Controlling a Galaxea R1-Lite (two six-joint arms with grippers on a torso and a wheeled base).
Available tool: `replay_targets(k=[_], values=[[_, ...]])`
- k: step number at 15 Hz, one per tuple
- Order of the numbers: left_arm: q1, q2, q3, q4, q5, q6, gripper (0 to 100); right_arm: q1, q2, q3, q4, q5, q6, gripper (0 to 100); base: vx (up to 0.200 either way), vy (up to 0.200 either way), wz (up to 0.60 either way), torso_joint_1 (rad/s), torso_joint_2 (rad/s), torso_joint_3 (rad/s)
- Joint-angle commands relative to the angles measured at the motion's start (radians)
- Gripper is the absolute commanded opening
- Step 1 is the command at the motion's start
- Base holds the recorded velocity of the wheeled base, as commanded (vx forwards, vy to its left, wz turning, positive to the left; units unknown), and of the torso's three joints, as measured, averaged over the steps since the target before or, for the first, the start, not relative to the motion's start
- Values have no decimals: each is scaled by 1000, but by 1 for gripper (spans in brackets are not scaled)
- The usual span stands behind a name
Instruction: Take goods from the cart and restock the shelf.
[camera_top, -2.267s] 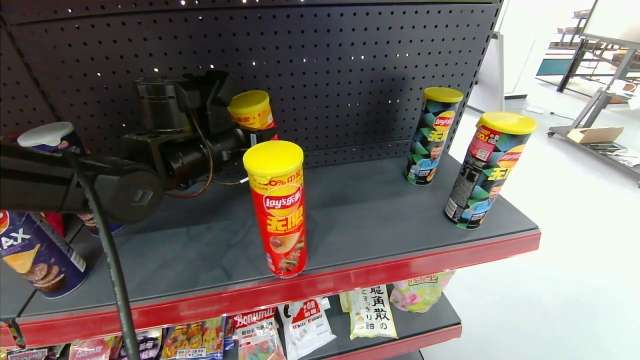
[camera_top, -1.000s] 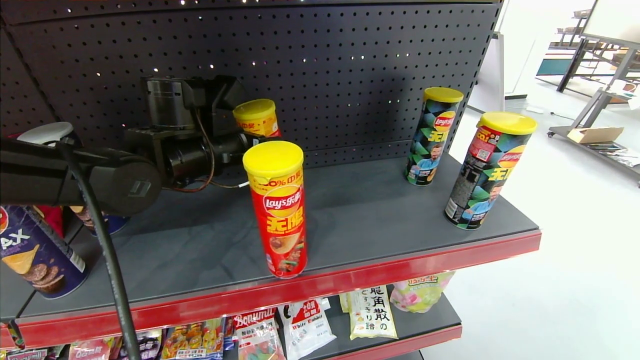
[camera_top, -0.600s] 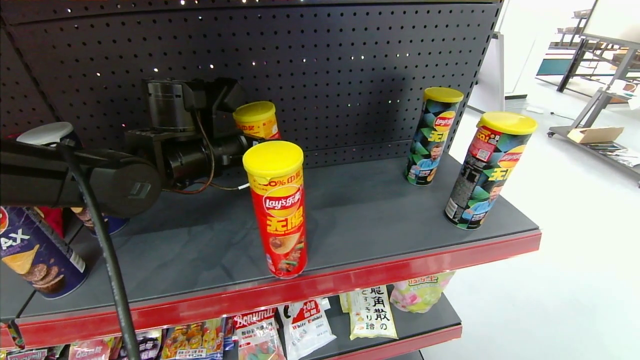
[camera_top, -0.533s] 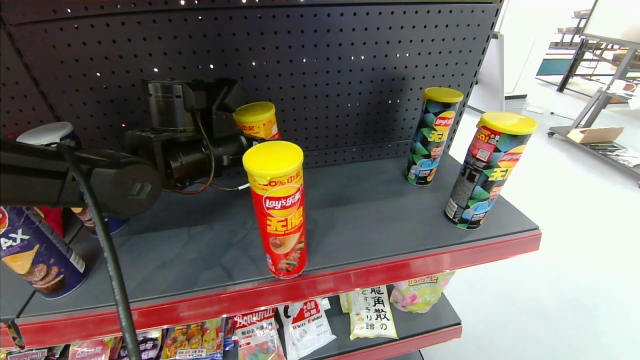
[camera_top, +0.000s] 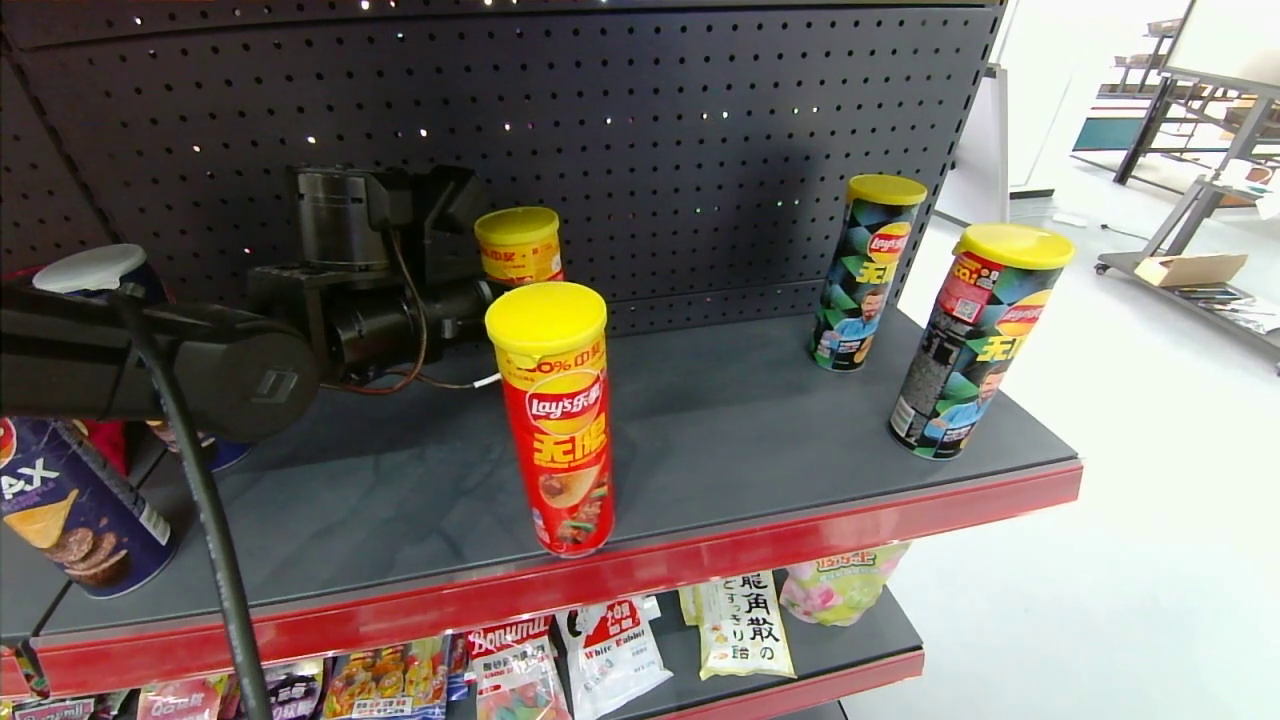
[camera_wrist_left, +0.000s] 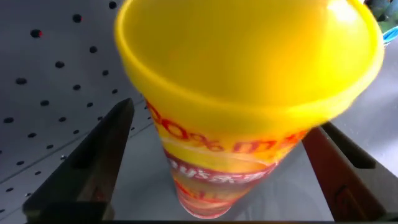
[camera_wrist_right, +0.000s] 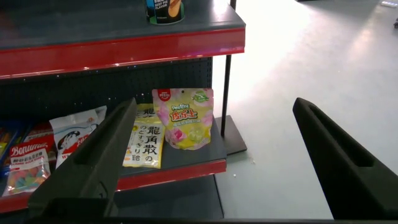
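A red chip can with a yellow lid (camera_top: 519, 245) stands upright at the back of the dark shelf (camera_top: 760, 420), by the pegboard. My left gripper (camera_top: 468, 295) is open around it. In the left wrist view the can (camera_wrist_left: 249, 93) sits between the fingers (camera_wrist_left: 93, 162) with a gap on each side. A second red can (camera_top: 556, 415) stands near the shelf's front edge, hiding the lower part of the back can. My right gripper (camera_wrist_right: 216, 106) is open and holds nothing, facing the lower shelves.
Two green-and-black cans (camera_top: 865, 272) (camera_top: 978, 340) stand on the right of the shelf. Blue cans (camera_top: 70, 510) crowd the left end. Snack bags (camera_wrist_right: 184, 118) lie on the lower shelf (camera_wrist_right: 174, 174). The floor beyond the shelf's right end is open.
The back red can went from tilted to upright and sank slightly towards the shelf. The left gripper shifted a little right with it.
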Motion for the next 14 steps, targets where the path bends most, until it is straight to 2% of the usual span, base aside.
replay_targets(k=[1,7,10,14], values=[[3,-42,54,-3,0,0,100,0,2,0,0,0,-1,100,0,0,0,0,0,0],[18,-128,168,-7,0,0,100,0,2,0,0,0,-1,100,0,0,0,0,0,0],[18,-191,258,-7,0,-1,100,0,2,0,0,0,-1,100,0,0,0,0,0,0],[56,-318,405,-7,-2,-3,100,0,2,0,0,0,-1,100,0,0,0,0,0,0]])
